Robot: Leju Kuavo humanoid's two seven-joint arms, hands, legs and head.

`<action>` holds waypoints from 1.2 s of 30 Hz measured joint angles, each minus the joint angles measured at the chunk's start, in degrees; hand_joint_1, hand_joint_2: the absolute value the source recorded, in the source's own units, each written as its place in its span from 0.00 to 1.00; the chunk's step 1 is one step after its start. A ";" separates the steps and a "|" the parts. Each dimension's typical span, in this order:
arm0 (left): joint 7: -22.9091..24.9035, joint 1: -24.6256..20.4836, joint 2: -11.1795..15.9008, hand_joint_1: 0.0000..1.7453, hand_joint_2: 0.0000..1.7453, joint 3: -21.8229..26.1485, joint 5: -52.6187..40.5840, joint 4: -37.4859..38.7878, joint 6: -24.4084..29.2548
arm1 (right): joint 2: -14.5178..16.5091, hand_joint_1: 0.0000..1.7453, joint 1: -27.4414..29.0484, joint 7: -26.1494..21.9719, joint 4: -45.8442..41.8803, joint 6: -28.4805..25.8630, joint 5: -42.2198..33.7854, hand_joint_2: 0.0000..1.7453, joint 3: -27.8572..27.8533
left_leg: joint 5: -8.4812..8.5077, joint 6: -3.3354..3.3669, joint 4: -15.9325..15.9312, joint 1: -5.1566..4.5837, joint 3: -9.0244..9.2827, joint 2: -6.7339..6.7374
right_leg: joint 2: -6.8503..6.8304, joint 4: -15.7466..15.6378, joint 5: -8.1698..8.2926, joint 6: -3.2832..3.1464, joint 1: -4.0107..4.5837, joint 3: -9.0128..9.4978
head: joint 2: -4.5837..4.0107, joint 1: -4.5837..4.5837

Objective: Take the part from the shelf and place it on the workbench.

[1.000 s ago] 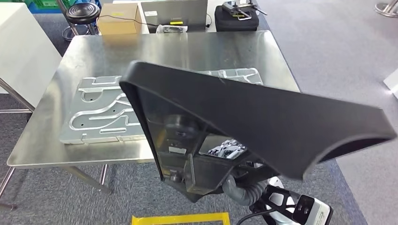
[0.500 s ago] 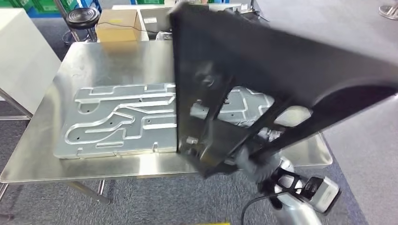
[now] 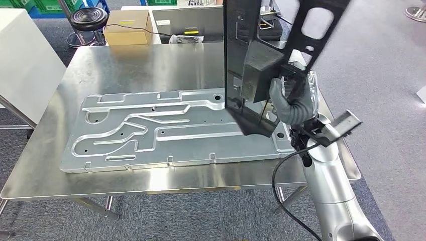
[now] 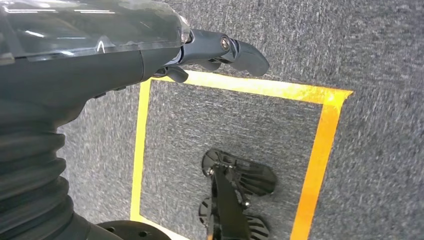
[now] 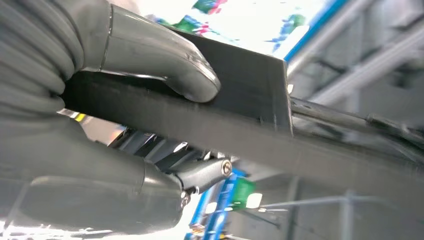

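While the right hand [image 3: 287, 100] grips the big black plastic part [image 3: 251, 60], that part stands nearly upright above the right end of the workbench [image 3: 150, 60], its lower corner hanging just over the plate, and I can't tell if it touches. The part is a matte, flat-sided panel with a boxy moulded block in the middle and a slanted arm with rounded cutouts running off the top edge. In the right wrist view the thick grey thumb [image 5: 165, 65] presses onto a flat black flange of the part [image 5: 240, 120], with darker fingers curled underneath, so the grasp is firm.

The workbench has a brushed steel top, dull and reflective, on thin legs. Lying flat on it is a wide aluminium plate [image 3: 150, 130] with winding raised channels and small round holes pressed into it.

The left hand [image 4: 220, 50] hangs over grey speckled carpet marked with a yellow tape square [image 4: 310, 165], fingers loosely bent and holding nothing.

Behind the bench sit a cardboard box [image 3: 128, 22] and a black round stool [image 3: 89, 15]
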 joint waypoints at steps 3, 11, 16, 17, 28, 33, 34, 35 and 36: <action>-0.20 -0.09 -0.03 0.00 1.00 0.08 -0.16 0.00 -0.13 | 0.13 1.00 -3.13 0.92 5.23 -4.82 6.07 1.00 0.96 | 0.55 0.73 -0.46 0.24 0.13 0.00 | -0.33 6.28 -3.76 0.81 -0.22 -2.92 | 0.00 0.01; -0.46 -0.32 -0.06 0.00 1.00 1.11 -1.19 0.00 -0.18 | 5.18 1.00 -14.57 10.04 29.36 -25.35 43.83 1.00 15.62 | 0.13 0.01 -0.31 0.02 0.27 0.02 | -0.55 2.00 0.44 0.29 -0.31 -1.54 | 0.00 0.00; -0.49 -0.35 -0.02 0.00 1.00 1.42 -1.63 0.00 -0.23 | 9.26 1.00 -18.61 13.39 37.55 -26.88 51.30 1.00 21.57 | -0.64 -1.58 0.33 0.11 -0.15 -0.11 | -0.71 -0.61 0.54 -1.33 -0.05 -0.40 | 0.00 -0.01; -0.51 -0.32 -0.02 0.00 1.00 1.43 -1.79 0.00 -0.30 | 10.08 1.00 -19.54 14.56 38.94 -26.87 53.59 1.00 22.73 | -1.77 -1.81 2.19 0.18 -0.95 -0.07 | -0.75 -0.85 0.58 -1.76 -0.17 -0.21 | 0.00 -0.01; -0.65 -0.23 -0.01 0.00 1.00 1.46 -2.49 0.00 -0.63 | 15.90 1.00 -24.56 19.40 49.32 -26.16 62.30 1.00 31.63 | 1.35 -1.47 0.69 0.06 -2.13 -0.06 | -0.43 0.18 -0.78 -1.26 0.43 0.32 | 0.00 -0.02; -0.67 -0.16 -0.06 0.00 1.00 1.48 -2.49 0.00 -0.70 | 16.24 1.00 -25.09 19.40 50.71 -26.23 62.32 1.00 32.00 | 1.62 0.14 0.12 0.28 -1.90 0.01 | -0.52 4.68 -3.87 0.22 0.14 -1.61 | 0.00 -0.02; -0.68 -0.17 -0.05 0.00 1.00 1.49 -2.49 0.00 -0.70 | 16.24 1.00 -25.16 19.40 50.93 -26.24 62.32 1.00 32.04 | 1.60 0.30 0.11 0.26 -1.89 0.02 | -0.55 8.32 -5.69 0.46 0.05 -3.32 | 0.00 -0.02; -0.68 -0.17 -0.04 0.00 1.00 1.50 -2.49 0.00 -0.70 | 16.24 1.00 -25.20 19.40 51.18 -26.24 62.32 1.00 32.10 | 1.56 0.40 0.12 0.23 -1.89 0.02 | -0.54 12.21 -7.30 0.62 -0.03 -5.25 | 0.00 -0.02; -0.68 -0.15 -0.03 0.00 1.00 1.51 -2.49 0.00 -0.70 | 16.24 1.00 -25.18 19.40 51.43 -26.24 62.33 1.00 32.17 | 1.53 0.45 0.14 0.21 -1.88 0.02 | -0.55 15.18 -8.17 0.71 -0.09 -6.79 | 0.00 -0.02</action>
